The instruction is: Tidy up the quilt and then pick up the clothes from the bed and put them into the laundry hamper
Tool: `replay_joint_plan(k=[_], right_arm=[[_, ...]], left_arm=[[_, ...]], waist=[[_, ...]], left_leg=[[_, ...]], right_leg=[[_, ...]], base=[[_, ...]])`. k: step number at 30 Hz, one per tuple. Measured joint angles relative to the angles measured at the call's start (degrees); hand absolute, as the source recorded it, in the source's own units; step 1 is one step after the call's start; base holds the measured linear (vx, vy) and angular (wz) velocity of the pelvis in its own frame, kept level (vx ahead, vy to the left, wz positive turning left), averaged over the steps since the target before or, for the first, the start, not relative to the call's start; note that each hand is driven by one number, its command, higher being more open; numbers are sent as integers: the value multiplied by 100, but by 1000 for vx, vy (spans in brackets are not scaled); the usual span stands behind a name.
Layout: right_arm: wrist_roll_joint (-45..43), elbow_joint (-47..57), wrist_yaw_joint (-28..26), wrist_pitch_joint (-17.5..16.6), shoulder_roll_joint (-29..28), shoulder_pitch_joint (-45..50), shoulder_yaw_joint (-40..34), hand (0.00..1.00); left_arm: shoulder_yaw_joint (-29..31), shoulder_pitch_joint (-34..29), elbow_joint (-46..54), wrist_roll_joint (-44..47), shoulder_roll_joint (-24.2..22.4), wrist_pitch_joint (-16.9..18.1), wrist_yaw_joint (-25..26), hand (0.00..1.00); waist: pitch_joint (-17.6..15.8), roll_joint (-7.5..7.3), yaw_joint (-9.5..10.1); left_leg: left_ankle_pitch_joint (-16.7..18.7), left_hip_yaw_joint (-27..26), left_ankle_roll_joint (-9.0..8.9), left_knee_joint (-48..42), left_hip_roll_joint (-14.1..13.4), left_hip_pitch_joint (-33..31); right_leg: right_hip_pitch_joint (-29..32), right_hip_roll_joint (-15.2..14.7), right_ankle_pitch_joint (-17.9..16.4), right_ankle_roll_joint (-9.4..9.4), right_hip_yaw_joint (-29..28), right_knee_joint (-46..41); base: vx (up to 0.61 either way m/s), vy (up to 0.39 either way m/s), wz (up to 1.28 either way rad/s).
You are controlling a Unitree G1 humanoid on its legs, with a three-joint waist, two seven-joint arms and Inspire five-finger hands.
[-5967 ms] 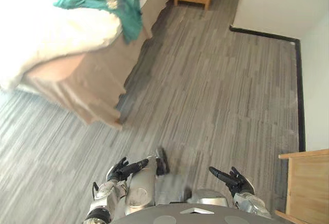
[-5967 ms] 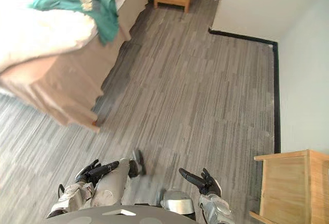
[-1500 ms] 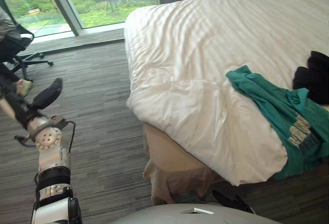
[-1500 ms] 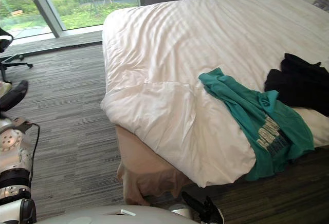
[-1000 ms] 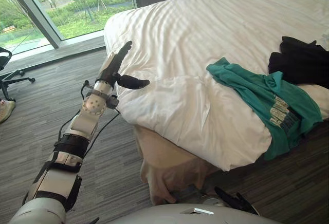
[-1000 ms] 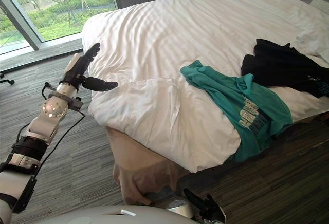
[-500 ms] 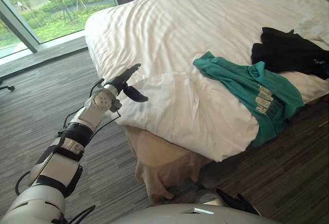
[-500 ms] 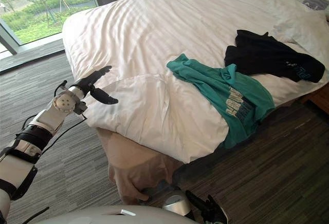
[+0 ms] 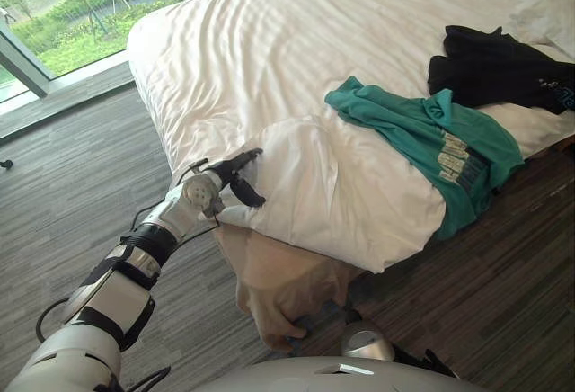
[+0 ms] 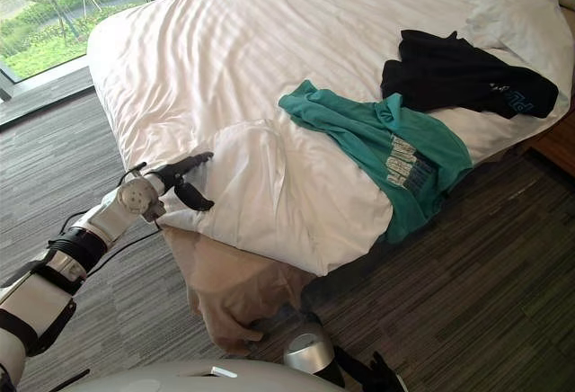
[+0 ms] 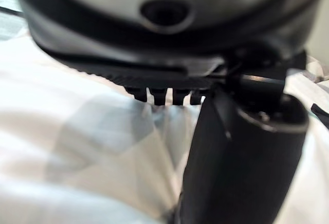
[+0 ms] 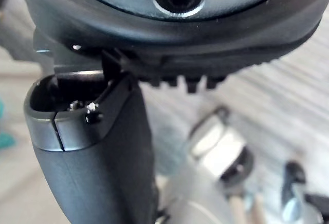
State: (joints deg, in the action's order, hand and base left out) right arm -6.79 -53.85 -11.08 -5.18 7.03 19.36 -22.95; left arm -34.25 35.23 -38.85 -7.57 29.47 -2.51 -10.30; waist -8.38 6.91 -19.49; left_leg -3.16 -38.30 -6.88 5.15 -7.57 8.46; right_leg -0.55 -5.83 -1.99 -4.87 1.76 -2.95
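Quilt [image 9: 296, 68] is big, soft and limp, with no stiffness. My read: light per handful, but it drags as a whole sheet and a small pinch will just slip. The smooth cover looks a bit slippery. It covers the bed [image 9: 278, 275] and is mostly flat, except the near corner [image 9: 310, 163], which is bunched and folded back on itself, leaving the beige skirt exposed below.

Best hold is probably the hem of that folded corner, with a deep bite through both layers, thumb under and fingers over. Then pull out and down toward the bed's corner. A grab on the flat top would only raise a wrinkle.

Clothes:
- Teal shirt [image 9: 431, 136] lies across the quilt near the side edge, with one end hanging over it.
- Black garment [image 9: 490, 68] lies just beyond the shirt and touches it.
- Both are light and floppy, nothing fragile. Gather them at the middle of the bunch so no ends trail.
- Both sit on the quilt, so a hard tug on the corner could shift them.

Hands:
- Left hand [image 9: 235, 174] is at the folded corner with fingers stretched out flat against the quilt's edge. The thumb [image 11: 231, 157] is spread away below them.
- That hand is not clenched and has nothing pinched. It's contact only, with white cloth right past the fingers in the wrist view.
- Right hand [image 10: 373, 372] hangs low above the floor [image 9: 81, 185], relaxed, holding nothing.
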Motion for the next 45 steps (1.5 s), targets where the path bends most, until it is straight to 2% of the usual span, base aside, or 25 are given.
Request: replay_joint_plan(k=[5, 9, 15, 18, 21, 22, 25, 27, 30, 32, 36, 37, 39, 41, 42, 43, 45], right_arm=[[229, -69, -15, -126, 26, -1, -65, 100], [403, -117, -21, -189, 70, -25, -75, 100], [411, -215, -22, -191, 123, -64, -52, 100], [411, -300, -13, -190, 185, -101, 10, 100], [349, -372, 67, -176, 232, -143, 82, 100], [318, -378, 103, -157, 243, -149, 122, 100], [155, -397, 252, -16, 316, -252, 292, 100], [55, -395, 328, 95, 325, -398, 394, 100], [-99, -397, 366, 151, 300, -490, 450, 100], [-188, -407, 381, 189, 232, -576, 445, 100], [-283, -483, 313, 215, 90, -782, 447, 100], [-267, -528, 278, 245, 46, -877, 445, 100], [-264, -575, 269, 246, -38, -928, 439, 100], [-250, -685, 266, 288, -158, -915, 434, 100], [-251, -714, 268, 308, -183, -891, 424, 100], [-252, -829, 275, 330, -225, -884, 338, 100], [-252, -852, 297, 331, -225, -885, 319, 100]], left_arm=[[-200, 8, -11, -230, -37, 258, -1, 0], [-464, 14, -11, -212, -37, 322, -117, 0], [-684, 3, 319, 337, 61, 386, -458, 0], [-595, -215, 1059, 813, 346, 370, -637, 0], [-162, -897, 1947, 1306, 542, 226, -934, 0], [28, -1152, 2175, 1425, 555, 195, -1041, 100], [719, -2076, 2809, 1771, 572, -67, -1262, 100], [1298, -2865, 2985, 2135, 557, -292, -1404, 100], [1838, -3503, 2951, 2373, 419, -490, -1414, 100], [2366, -3998, 2400, 2558, 74, -409, -1419, 100], [2914, -4328, 1032, 2535, -552, 10, -1329, 100], [3034, -4498, 393, 2442, -766, 136, -1155, 100], [3321, -4671, -310, 2274, -1015, 129, -940, 100], [4078, -4899, -1288, 2237, -1434, 75, -376, 100], [4333, -4944, -1470, 2222, -1527, 46, -218, 100], [4950, -5068, -1801, 2113, -1730, -72, 316, 100], [5535, -5150, -2057, 2119, -1866, -273, 893, 100]], waist=[[-8, 13, -79], [-7, 36, -110], [-21, 52, -84], [-30, 40, 89], [-36, 23, 291], [-35, 20, 365], [-33, -1, 594], [-5, -88, 838], [30, -195, 1035], [87, -291, 1246], [169, -420, 1470], [187, -452, 1482], [210, -493, 1488], [218, -549, 1580], [229, -562, 1611], [225, -567, 1677], [242, -547, 1723]], left_leg=[[0, 82, 1, 1, -1, 9], [3, 146, 6, 2, 0, 6], [-35, 509, 59, 2, 26, -104], [-77, 731, 102, 2, 41, -218], [-111, 1013, 137, 2, 58, -235], [-130, 1124, 149, 2, 75, -268], [-199, 1462, 176, 2, 109, -410], [-215, 1589, 173, 2, 102, -409], [-220, 1732, 172, 3, 105, -407], [-217, 1822, 169, 4, 107, -407], [-200, 1839, 147, 4, 104, -394], [-189, 1838, 137, 4, 110, -387], [-176, 1828, 126, 4, 113, -368], [-151, 1801, 104, 4, 108, -283], [-142, 1794, 95, 5, 107, -264], [-114, 1779, 81, 5, 106, -189], [-99, 1762, 80, 6, 105, -154]], right_leg=[[-64, -9, -12, 11, 91, 8], [-66, -16, -17, 12, 133, 15], [-172, -84, -50, 2, 475, 22], [-221, -110, -51, 2, 688, 21], [-373, -139, -104, 22, 973, 14], [-403, -158, -140, 8, 1073, 2], [-465, -192, -212, 29, 1366, -37], [-487, -192, -307, 63, 1455, -144], [-520, -196, -394, 91, 1569, -201], [-575, -192, -449, 100, 1645, -196], [-605, -181, -478, 116, 1660, -179], [-628, -181, -477, 115, 1659, -153], [-667, -176, -470, 106, 1659, -97], [-761, -166, -468, 104, 1652, -40], [-790, -162, -462, 97, 1652, -6], [-878, -161, -457, 91, 1655, 25], [-907, -163, -456, 89, 1649, 36]], base=[[-19, 1, 10], [-27, -3, 6], [-2, -2, 29], [7, 5, 39], [4, 4, 42], [-10, 1, 60], [-8, 5, 59], [-2, -9, 27], [-6, -22, 28], [30, -19, 17], [42, -9, 4], [47, 5, 0], [49, 4, -2], [53, -5, -4], [35, -6, -2], [0, 0, 0], [-10, 5, -2]])
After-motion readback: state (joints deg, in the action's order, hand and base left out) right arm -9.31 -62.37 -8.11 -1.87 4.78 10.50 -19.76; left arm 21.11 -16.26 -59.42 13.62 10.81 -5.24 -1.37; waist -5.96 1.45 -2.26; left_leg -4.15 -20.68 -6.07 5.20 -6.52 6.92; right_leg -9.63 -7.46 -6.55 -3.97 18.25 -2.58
